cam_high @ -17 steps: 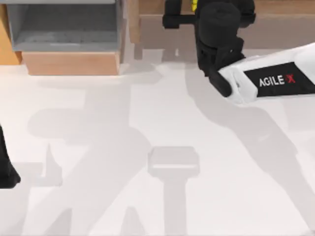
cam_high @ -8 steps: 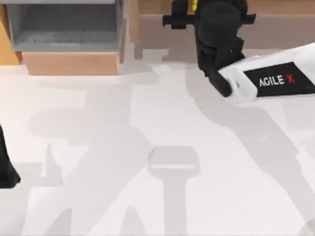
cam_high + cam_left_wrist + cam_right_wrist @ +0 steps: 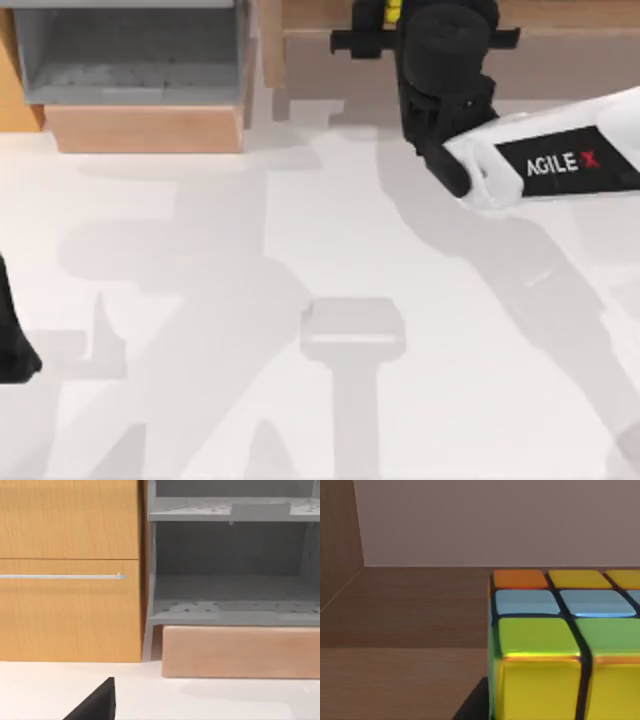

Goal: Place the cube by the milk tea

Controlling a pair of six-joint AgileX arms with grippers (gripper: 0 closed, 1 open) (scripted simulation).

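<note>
Gleaming cube (image 3: 555,645), tiles orange, yellow, pale blue, green, on brown wood.

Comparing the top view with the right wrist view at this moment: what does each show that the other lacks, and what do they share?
Top view alone: the white table, the grey shelf unit, the right arm reaching into the wooden compartment at the far edge, and the left arm parked at the left edge. Right wrist view alone: the cube up close, resting on a wooden floor, with orange, yellow, blue and green tiles. Shared: the wooden compartment and a sliver of the cube's yellow.
</note>
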